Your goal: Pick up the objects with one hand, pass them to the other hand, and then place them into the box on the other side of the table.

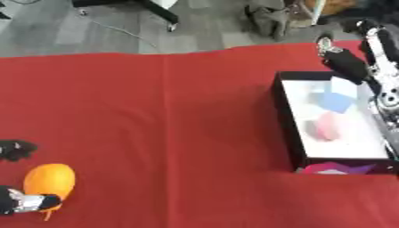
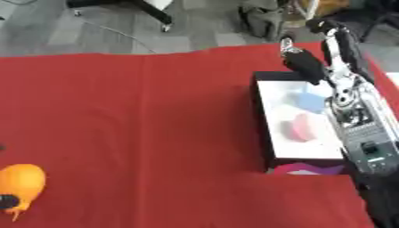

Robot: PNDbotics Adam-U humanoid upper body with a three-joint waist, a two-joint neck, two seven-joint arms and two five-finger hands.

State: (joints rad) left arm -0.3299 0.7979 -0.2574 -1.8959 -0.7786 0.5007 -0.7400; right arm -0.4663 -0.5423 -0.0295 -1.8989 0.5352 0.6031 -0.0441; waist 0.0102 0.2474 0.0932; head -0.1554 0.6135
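At the left edge of the red cloth-covered bench (image 1: pixel 179 133) we see a round, shiny orange thing (image 1: pixel 49 180) that looks like a soft toy fruit. Our left robot hand (image 1: pixel 27 201) is right there with it. Part of the hand touches the near side of the orange thing, and dark fingers (image 1: pixel 15 149) show just beyond it, a little apart. The hand seems to be closing in from two sides, but we cannot tell if the fingers are curled round the orange thing or only next to it. It looks like it is lying on the cloth.

Far over on the right side sits the white box with black walls (image 1: pixel 283 120). Inside it we see a light blue block (image 1: pixel 336 101) and a soft pink thing (image 1: pixel 327 127), with the blue one farther back. So we think some things are already put away.

Our right robot hand (image 2: pixel 302 64) hangs over the far corner of the box. It holds nothing that we can see. Its dark fingers look relaxed and point out roughly level above the box.

We think the orange thing is the one left to do. It needs picking up with the left robot hand, handing over to the right one in the middle, and then dropping into the box. None of that looks done yet.
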